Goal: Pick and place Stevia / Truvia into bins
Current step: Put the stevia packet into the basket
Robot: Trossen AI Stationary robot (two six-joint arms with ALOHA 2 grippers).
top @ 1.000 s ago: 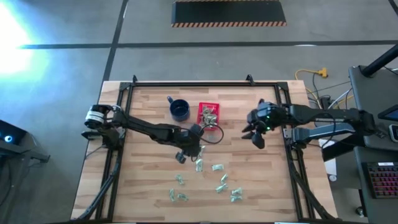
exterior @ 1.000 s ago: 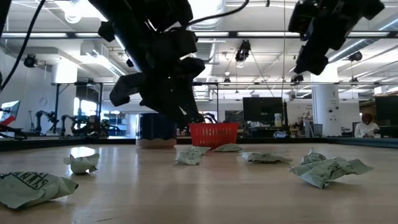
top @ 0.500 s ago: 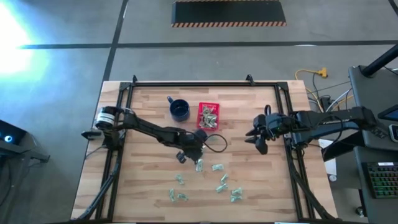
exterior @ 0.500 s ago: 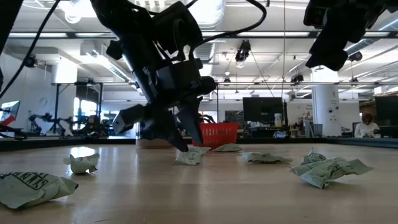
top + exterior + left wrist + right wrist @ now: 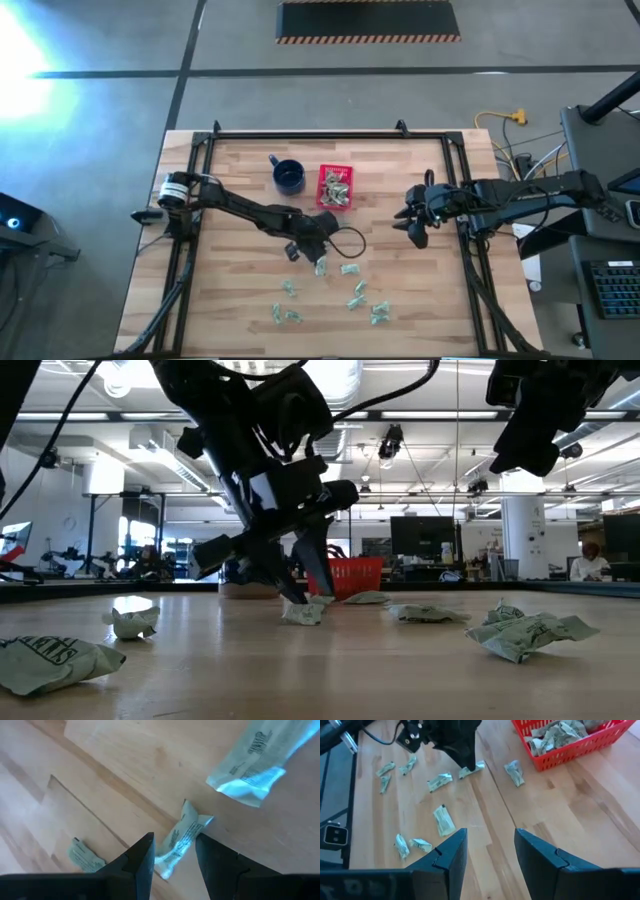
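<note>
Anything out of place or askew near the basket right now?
One sachet lies on the table just outside the red basket, apart from the main scatter. The left gripper straddles another sachet, open. Nothing spilled or damaged.

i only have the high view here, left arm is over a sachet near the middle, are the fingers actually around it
Observer: Yes. In the left wrist view the sachet lies between the open left end effector fingers, flat on the table.
Operator: is it off the wood
Observer: No, the low view shows it resting on the surface.
Operator: basket got anything in it
Observer: The right wrist view shows the red basket holding a heap of sachets.
</note>
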